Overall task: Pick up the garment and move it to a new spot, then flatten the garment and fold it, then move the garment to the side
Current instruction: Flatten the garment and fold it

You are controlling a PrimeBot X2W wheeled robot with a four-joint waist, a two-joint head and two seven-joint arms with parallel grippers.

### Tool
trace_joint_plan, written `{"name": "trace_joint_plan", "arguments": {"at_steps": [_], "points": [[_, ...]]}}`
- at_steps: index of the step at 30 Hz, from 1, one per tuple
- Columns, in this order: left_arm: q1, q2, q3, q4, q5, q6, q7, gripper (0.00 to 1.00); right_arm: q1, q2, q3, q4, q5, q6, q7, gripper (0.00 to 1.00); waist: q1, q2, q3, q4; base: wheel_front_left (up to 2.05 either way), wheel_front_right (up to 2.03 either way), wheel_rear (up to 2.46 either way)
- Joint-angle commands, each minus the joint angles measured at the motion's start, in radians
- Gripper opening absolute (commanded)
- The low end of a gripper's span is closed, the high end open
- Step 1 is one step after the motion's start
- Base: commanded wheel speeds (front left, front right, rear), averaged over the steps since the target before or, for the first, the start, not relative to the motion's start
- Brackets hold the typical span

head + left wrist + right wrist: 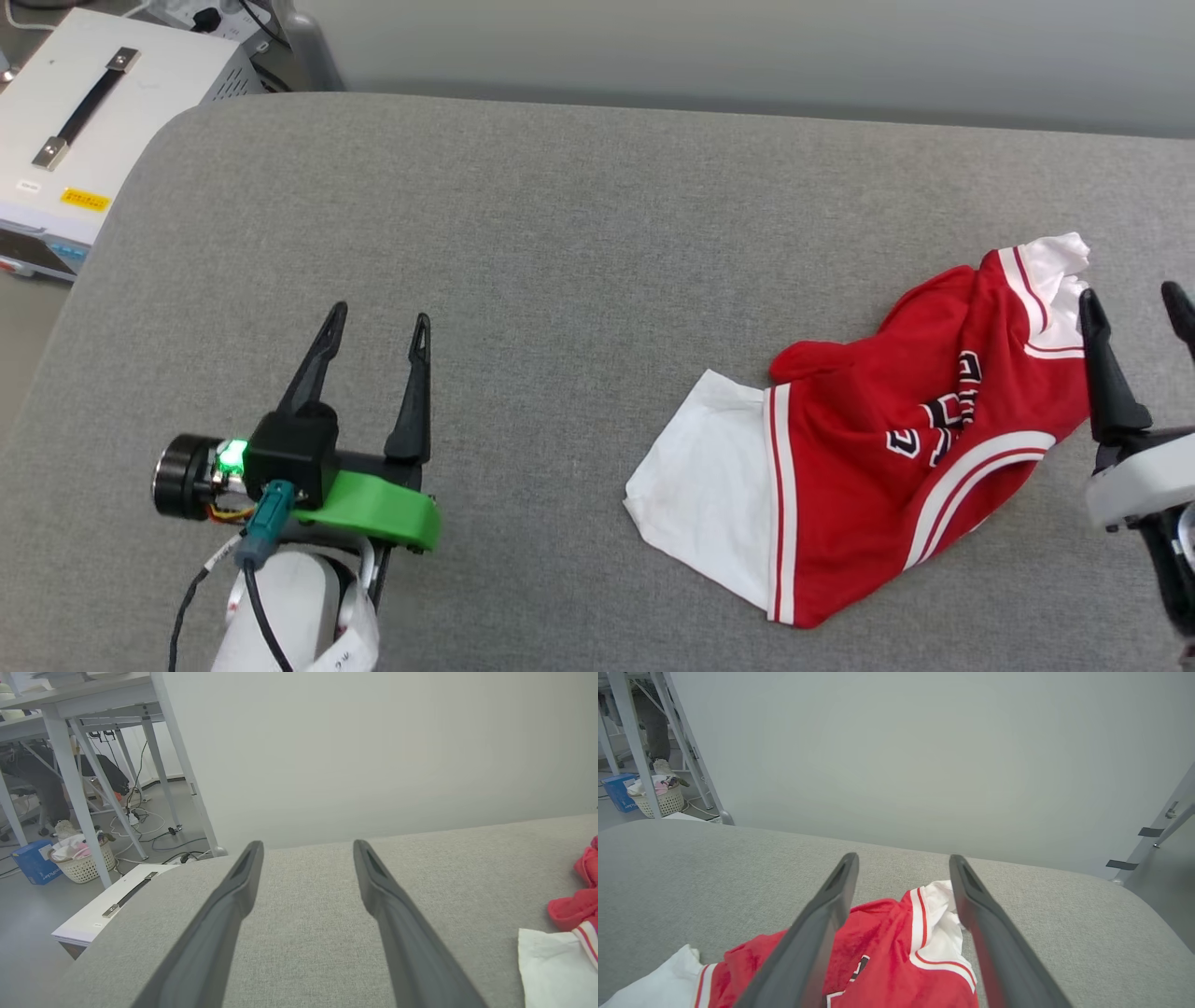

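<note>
The garment point(868, 439) lies crumpled on the right half of the grey cushioned surface point(560, 243), red with white sleeves, striped trim and part of a black print showing. My right gripper point(1134, 303) is open at the right edge, its fingers spread well above the surface beside the garment's far white sleeve point(943, 924), holding nothing. In the right wrist view the garment point(887, 952) lies below and between the fingers. My left gripper point(378, 322) is open over bare fabric at the lower left, well away from the garment. The left wrist view catches the garment's edge point(560, 952) at the far right.
A white equipment case point(84, 121) with a black handle sits beyond the surface's far left corner. Past that edge are table legs point(74, 779), cables and a wicker basket point(84, 863) on the floor. A pale wall runs behind the far edge.
</note>
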Motion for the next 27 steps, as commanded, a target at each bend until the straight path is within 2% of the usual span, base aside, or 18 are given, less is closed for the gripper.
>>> {"name": "trace_joint_plan", "arguments": {"at_steps": [1,5,9,14,19,20,27], "points": [[-0.036,0.019,-0.009,0.014,-0.003,-0.017,-0.006,1.00,0.030,0.021,-0.003,-0.028,-0.025,0.000,-0.012,1.00,0.0000,-0.0001,-0.018,-0.012,0.00,0.00,0.00],[-0.130,0.071,-0.066,0.070,-0.032,-0.049,0.031,1.00,0.087,0.065,-0.010,-0.079,-0.055,0.000,-0.035,1.00,0.0000,-0.0001,-0.029,-0.017,0.00,0.00,0.00],[-0.238,0.132,-0.182,0.109,-0.122,-0.058,0.168,1.00,0.135,0.092,-0.005,-0.106,-0.070,0.000,-0.036,1.00,0.0000,-0.0001,-0.035,-0.026,0.00,0.00,0.00],[-0.359,0.236,-0.420,0.124,-0.366,-0.058,0.458,1.00,0.168,0.107,-0.004,-0.113,-0.083,0.000,-0.031,1.00,0.0000,-0.0001,-0.033,-0.040,0.00,0.00,0.00],[-0.443,0.305,-0.627,0.116,-0.574,-0.059,0.702,1.00,0.167,0.120,0.003,-0.129,-0.112,0.000,-0.020,1.00,0.0000,-0.0001,-0.019,-0.055,0.00,0.00,0.00],[-0.481,0.318,-0.724,0.126,-0.682,-0.059,0.790,1.00,0.156,0.120,0.012,-0.131,-0.123,0.000,-0.017,1.00,0.0000,-0.0001,-0.005,-0.067,0.00,0.00,0.00],[-0.574,0.328,-0.934,0.180,-0.740,-0.059,0.849,1.00,0.126,0.121,0.030,-0.120,-0.136,0.000,-0.024,1.00,0.0000,-0.0001,0.030,-0.094,0.00,0.00,0.00]]}}
